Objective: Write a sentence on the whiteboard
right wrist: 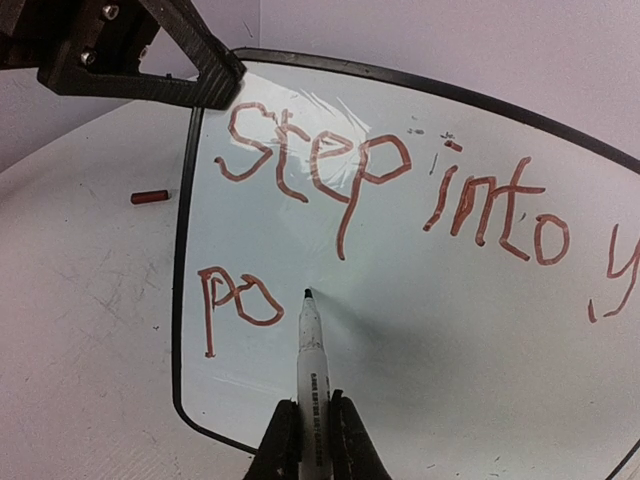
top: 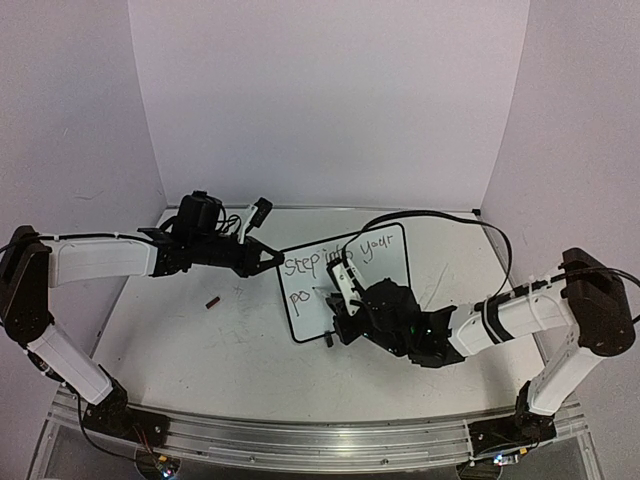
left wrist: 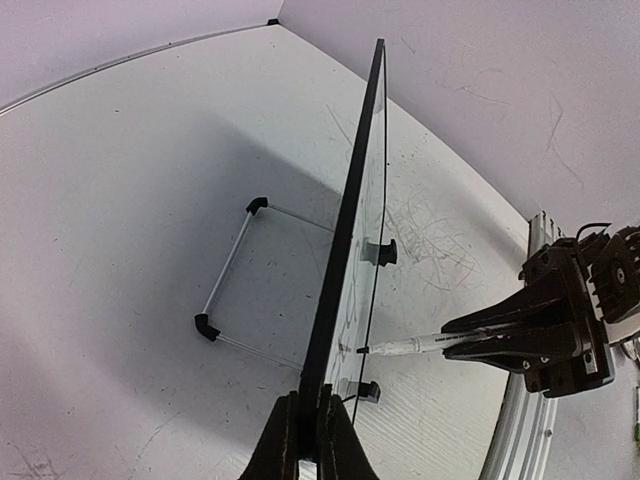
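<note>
The whiteboard (top: 385, 272) stands tilted in mid-table, seen edge-on in the left wrist view (left wrist: 352, 210). My left gripper (top: 272, 258) is shut on its black frame, the jaws pinching the edge (left wrist: 311, 405). The sentence (right wrist: 390, 185) reads "step into your", with "po" below it, in reddish strokes. A white marker (right wrist: 310, 360) is held in my shut right gripper (right wrist: 311, 410), its tip on the board just right of the "o". From the left wrist, the marker (left wrist: 415, 346) meets the board's face, with the right gripper (left wrist: 520, 335) behind it.
A small red cap (top: 212, 301) lies on the tabletop left of the board (right wrist: 150, 197). The board's wire stand (left wrist: 235, 290) rests on the table behind it. A black cable (top: 440, 216) arcs over the right arm. Purple walls close in the back and sides.
</note>
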`<state>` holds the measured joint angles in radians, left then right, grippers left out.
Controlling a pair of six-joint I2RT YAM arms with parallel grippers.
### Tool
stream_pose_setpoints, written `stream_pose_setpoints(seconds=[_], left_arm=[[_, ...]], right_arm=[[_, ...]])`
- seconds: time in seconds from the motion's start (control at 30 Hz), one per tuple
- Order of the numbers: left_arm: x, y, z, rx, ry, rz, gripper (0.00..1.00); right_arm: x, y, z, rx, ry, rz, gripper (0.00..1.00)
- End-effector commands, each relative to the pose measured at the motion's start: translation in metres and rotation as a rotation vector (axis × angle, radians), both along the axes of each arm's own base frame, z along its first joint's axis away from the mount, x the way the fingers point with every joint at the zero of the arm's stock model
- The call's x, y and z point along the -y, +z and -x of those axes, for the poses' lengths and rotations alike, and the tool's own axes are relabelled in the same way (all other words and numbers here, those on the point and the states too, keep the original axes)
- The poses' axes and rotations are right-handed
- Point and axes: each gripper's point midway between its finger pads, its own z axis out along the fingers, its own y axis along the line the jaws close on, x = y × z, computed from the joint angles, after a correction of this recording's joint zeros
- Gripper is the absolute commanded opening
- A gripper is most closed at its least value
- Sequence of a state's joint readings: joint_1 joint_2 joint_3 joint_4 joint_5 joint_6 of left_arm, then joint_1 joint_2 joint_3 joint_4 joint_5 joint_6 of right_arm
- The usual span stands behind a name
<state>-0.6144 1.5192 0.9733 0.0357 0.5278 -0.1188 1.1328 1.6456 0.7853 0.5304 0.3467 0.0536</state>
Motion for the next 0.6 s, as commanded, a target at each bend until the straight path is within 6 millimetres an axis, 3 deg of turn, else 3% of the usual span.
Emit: stream_pose_setpoints(seconds=[0.0, 0.57], left_arm=[[-0.012, -0.016, -0.002, 0.035, 0.034, -0.087, 0.0], [-0.012, -0.014, -0.002, 0.041, 0.034, -0.089, 0.0]], right_arm=[[-0.005, 0.012, -0.009, 0.023, -0.031, -0.027, 0.0], [-0.001, -0.007, -0.004, -0.025, -0.028, 0.004, 0.0]])
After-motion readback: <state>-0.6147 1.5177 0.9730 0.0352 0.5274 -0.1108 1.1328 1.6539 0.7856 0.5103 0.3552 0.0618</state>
